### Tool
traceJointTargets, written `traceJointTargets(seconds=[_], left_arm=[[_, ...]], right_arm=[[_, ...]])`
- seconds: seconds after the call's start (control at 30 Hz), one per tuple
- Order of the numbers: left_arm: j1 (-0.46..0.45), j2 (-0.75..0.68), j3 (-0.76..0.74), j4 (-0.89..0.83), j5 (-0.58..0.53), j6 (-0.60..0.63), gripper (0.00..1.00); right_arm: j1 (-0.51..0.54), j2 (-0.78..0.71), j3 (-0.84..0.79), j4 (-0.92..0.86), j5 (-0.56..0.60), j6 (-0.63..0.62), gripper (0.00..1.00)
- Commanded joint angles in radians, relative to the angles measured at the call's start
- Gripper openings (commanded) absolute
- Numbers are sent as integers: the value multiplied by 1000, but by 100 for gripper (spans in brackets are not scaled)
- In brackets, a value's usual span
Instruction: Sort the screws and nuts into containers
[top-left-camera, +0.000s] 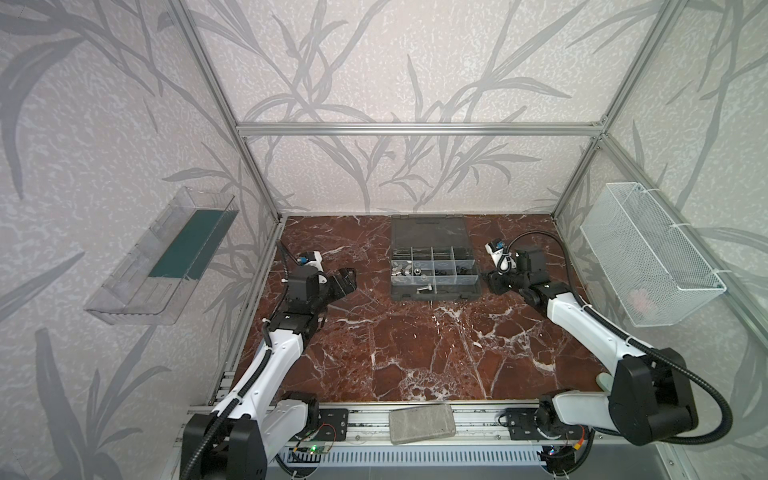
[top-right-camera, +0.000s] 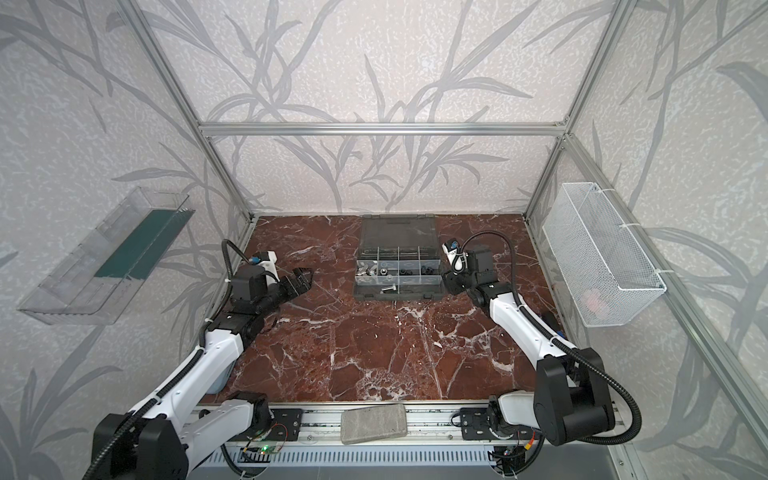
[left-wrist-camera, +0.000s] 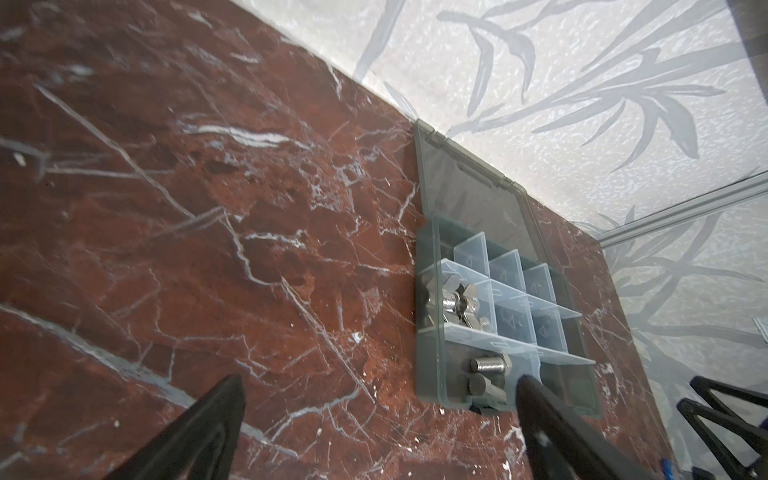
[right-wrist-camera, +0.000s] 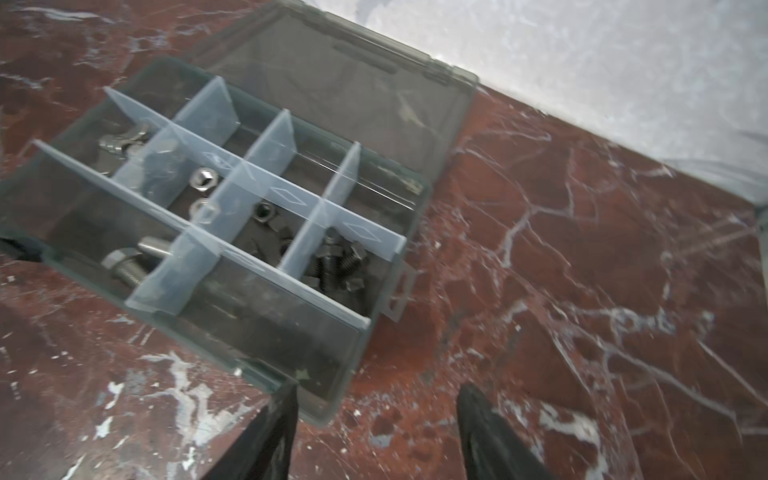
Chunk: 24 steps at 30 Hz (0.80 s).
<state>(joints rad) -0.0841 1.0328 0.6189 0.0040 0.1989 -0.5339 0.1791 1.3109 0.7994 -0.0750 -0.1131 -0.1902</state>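
Note:
The dark grey organizer case (top-left-camera: 436, 296) sits open at the back middle of the table, its clear-walled containers (right-wrist-camera: 286, 129) in a grid. Silver hex-head screws (right-wrist-camera: 124, 266) lie in a front cell and black screws (right-wrist-camera: 336, 266) in a cell at the case's right end. Winged silver nuts (left-wrist-camera: 453, 299), silver hex nuts (right-wrist-camera: 201, 180) and black nuts (right-wrist-camera: 266, 216) fill separate middle cells. My left gripper (top-left-camera: 348, 279) hovers left of the case, open and empty. My right gripper (top-left-camera: 493, 283) sits just off the case's right end, open, with only marble between its fingers (right-wrist-camera: 478, 415).
The case's smoky lid (top-left-camera: 428, 230) lies flat towards the back wall. A clear acrylic tray (top-left-camera: 162, 257) hangs on the left wall and a white wire basket (top-left-camera: 648, 253) on the right wall. A grey block (top-left-camera: 422, 424) rests on the front rail.

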Motion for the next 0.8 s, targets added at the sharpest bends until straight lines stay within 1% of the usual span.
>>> traceJointTargets(seconds=[0.0,0.13,0.2,0.33,0.4,0.47,0.57,0.6,0.67,0.7,0.73,0.77], left_arm=[[4,0,37,20,-110,105,100],[7,30,24,66,-176,161,100],[8,35,-1,124,-199,196,99],[10,40,-65,246,-253,260,100],[12,50,-87,285,-291,297,100],[20,71,-105,319,-325,330,99],[28,106,-125,366,-352,363,99],[29,118,-135,389,-376,344,100],[35,144,-179,501,-387,387,99],[36,154,-192,535,-400,398,99],[42,163,-203,553,-409,396,99],[52,173,-205,557,-388,392,99]], right_arm=[[-56,-48,-85,155,12,42,63],[-118,-44,-183,298,-18,69,63],[-130,-19,-214,372,-35,84,63],[-133,66,-241,494,-37,93,63],[-133,98,-246,536,-34,101,63],[-133,116,-276,623,-24,124,63],[-133,140,-313,718,-37,120,64],[-133,149,-323,739,-31,122,64],[-132,169,-355,807,-27,132,64],[-132,180,-370,874,-42,122,64],[-129,202,-389,926,-41,117,64],[-128,223,-401,972,-28,120,65]])
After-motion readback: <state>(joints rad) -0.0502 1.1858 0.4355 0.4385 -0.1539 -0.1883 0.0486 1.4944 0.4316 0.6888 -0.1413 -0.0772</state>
